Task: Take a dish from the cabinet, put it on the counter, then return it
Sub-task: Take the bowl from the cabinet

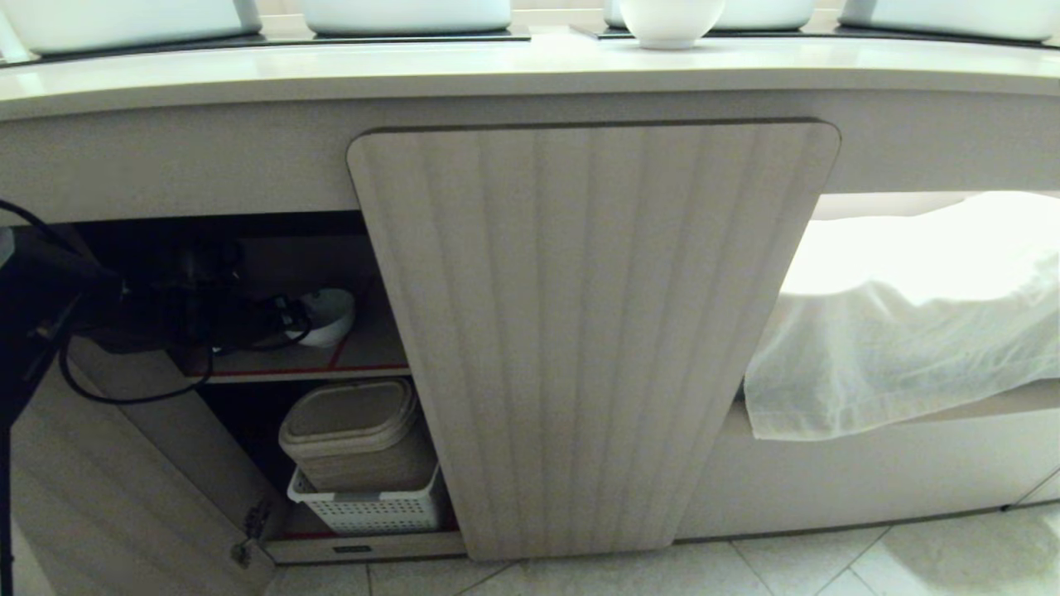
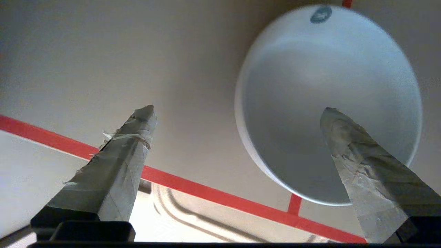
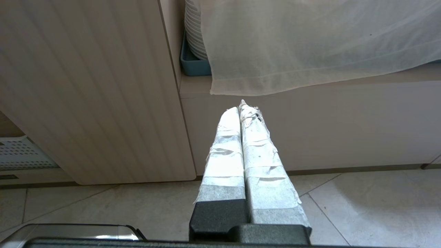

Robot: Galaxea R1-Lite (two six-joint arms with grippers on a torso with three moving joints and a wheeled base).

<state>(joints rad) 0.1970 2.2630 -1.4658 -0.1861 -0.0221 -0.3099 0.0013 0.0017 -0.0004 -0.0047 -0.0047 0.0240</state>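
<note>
Dark arm and cabling fill the cabinet's [image 1: 592, 331] open left bay in the head view: the left gripper [image 1: 277, 323] reaches along the red-edged shelf [image 1: 373, 358] to a white dish [image 1: 331, 314]; another bowl [image 1: 671, 21] stands on the counter [image 1: 414, 70].

From the left wrist, spread taped fingers [image 2: 132, 137] grasp nothing; one tip overlaps the dish's [image 2: 327, 86] hollow, the other lies outside its rim, so the rim sits between them.

From the right wrist, the right gripper [image 3: 243, 110] hangs clenched, far from the dish.
</note>
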